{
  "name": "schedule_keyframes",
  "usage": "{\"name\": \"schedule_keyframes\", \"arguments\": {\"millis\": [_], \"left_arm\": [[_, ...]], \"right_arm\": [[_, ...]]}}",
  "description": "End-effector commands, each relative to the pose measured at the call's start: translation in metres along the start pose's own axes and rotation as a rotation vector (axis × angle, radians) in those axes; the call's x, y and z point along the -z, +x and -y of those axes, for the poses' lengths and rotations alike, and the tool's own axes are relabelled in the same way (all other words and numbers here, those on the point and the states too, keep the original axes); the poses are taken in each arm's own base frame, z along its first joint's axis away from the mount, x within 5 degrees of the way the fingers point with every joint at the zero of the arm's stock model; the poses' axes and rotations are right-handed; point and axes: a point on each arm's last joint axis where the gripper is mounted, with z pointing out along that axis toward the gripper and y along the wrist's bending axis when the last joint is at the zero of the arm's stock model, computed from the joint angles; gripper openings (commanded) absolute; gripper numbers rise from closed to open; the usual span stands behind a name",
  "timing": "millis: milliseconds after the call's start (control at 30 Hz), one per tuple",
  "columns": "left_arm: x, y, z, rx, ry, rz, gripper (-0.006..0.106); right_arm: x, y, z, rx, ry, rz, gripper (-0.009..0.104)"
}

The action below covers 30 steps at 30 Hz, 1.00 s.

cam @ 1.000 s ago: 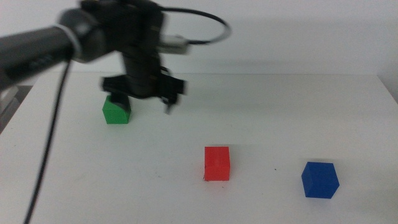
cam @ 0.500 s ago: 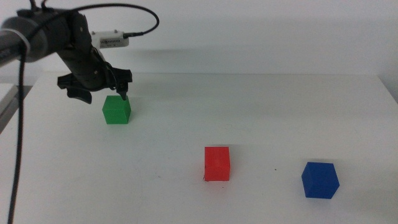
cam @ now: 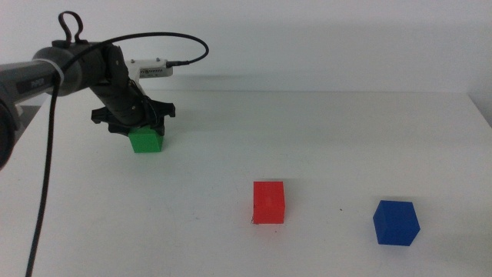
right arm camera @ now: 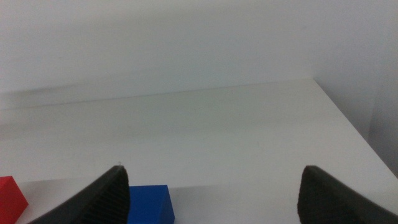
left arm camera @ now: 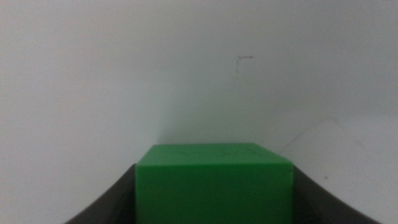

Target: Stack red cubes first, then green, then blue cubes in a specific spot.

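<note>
The green cube [cam: 146,141] rests on the table at the back left. My left gripper [cam: 139,125] has come down over it and closed on it, one jaw on each side. In the left wrist view the green cube [left arm camera: 213,186] fills the gap between the jaws, its sides close against them. The red cube [cam: 268,202] sits near the middle of the table, toward the front. The blue cube [cam: 396,222] sits at the front right. My right gripper [right arm camera: 211,180] is out of the middle view and stands open with nothing between its jaws; its wrist view shows the blue cube [right arm camera: 149,203] and a corner of the red cube [right arm camera: 11,199].
The white table [cam: 323,138] ends at a far edge against a pale wall and at a right edge [cam: 480,115]. The left arm's black cable [cam: 46,192] hangs down over the table's left side.
The left gripper swung left from above the table's middle, hovered behind the green cube, then dropped down around it. The cubes have not moved.
</note>
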Motion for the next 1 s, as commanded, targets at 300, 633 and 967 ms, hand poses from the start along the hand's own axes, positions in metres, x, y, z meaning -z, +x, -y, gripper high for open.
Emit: {"name": "schedule_keyframes", "arguments": {"millis": [300,633,967], "left_arm": [[0.1,0.07,0.088,0.1,0.056,0.094,0.006],[0.118,0.136,0.206,-0.026,0.024,0.116,0.006],[0.097,0.147,0.221,-0.006,0.05,0.049,0.006]], "right_arm": [[0.0,0.0,0.0,0.02,0.005,0.013,0.085],[0.0,0.0,0.0,0.02,0.005,0.013,0.085],[0.0,0.0,0.0,0.02,0.005,0.013,0.085]]}}
